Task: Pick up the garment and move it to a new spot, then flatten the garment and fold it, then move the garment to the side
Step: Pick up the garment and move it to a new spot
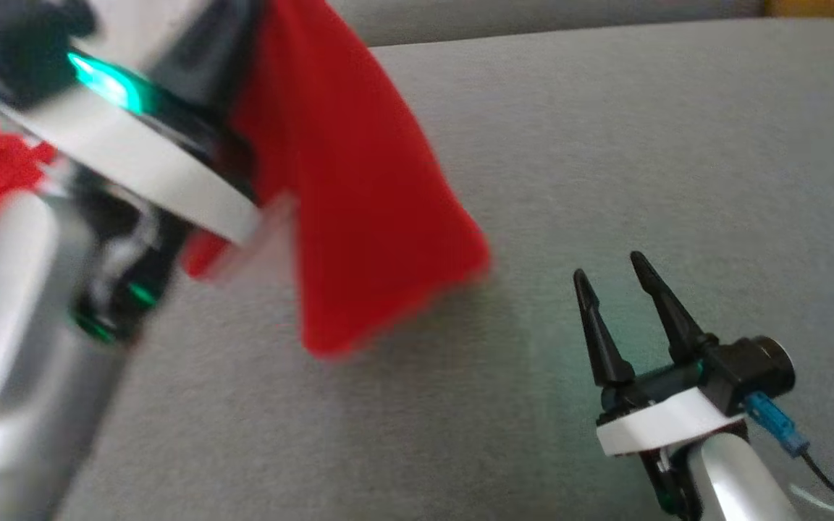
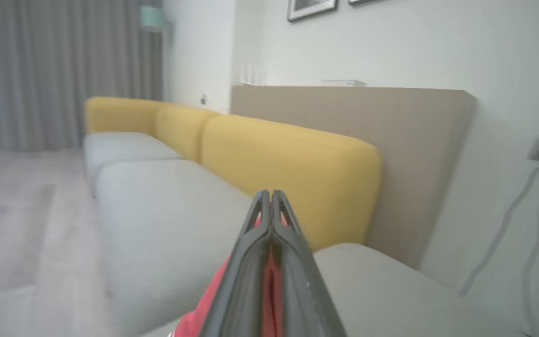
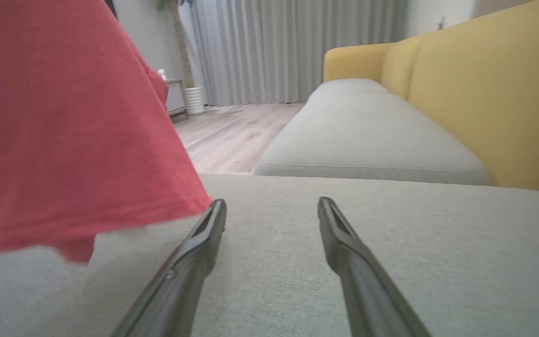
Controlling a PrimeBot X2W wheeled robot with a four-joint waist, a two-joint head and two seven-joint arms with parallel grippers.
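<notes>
Garment [image 1: 359, 181] hangs over the cushion [image 1: 677, 145], clamped in the closed left gripper [image 2: 272, 201], right gripper [image 1: 609, 268] wide and empty; mid-carry, next probably calls for laying it flat.

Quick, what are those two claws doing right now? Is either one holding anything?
Left gripper: closed, holding the soft red fabric garment.
Right gripper: open, holding nothing.

Grey sofa seats [image 3: 367, 135] with yellow backrests [image 2: 288, 159], grey curtains [image 3: 297, 47], pale wood floor [image 3: 232, 135], white wall [image 2: 438, 42].
</notes>
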